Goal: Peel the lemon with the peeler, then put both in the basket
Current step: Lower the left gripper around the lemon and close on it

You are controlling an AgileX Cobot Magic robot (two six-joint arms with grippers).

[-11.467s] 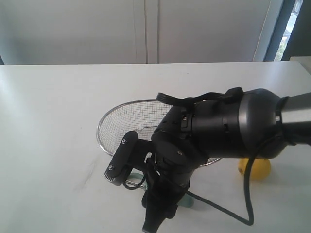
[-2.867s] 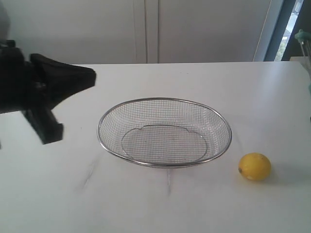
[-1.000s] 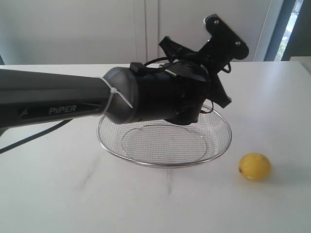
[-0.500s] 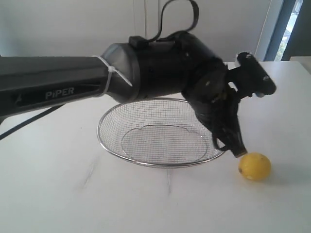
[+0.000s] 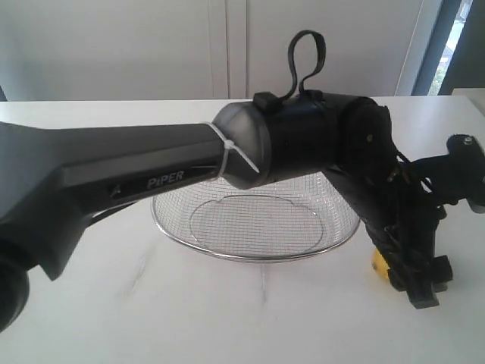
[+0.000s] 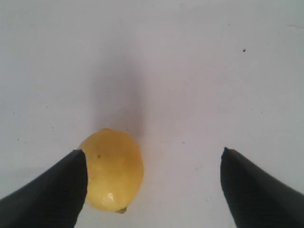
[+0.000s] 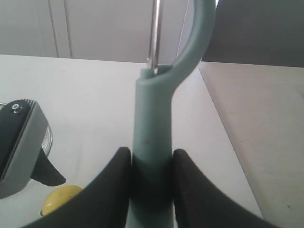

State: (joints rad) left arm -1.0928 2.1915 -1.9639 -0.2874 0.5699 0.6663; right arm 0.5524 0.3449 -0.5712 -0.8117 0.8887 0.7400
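Nothing is finished: the small round yellow lemon (image 6: 114, 168) lies unpeeled on the white bench (image 5: 114, 303), right of the silver wire-mesh basket (image 5: 227, 256), below the wide-spread left claw (image 6: 151, 151). The right claw (image 7: 151, 190) clamps the pale teal plastic peeler (image 7: 152, 133).

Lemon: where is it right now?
The lemon sits on the table at the exterior view's right, beside the basket, below the open left claw.

A white table (image 5: 189, 318) stands before pale wall panels (image 5: 114, 45), with a window (image 5: 457, 34) at the right.
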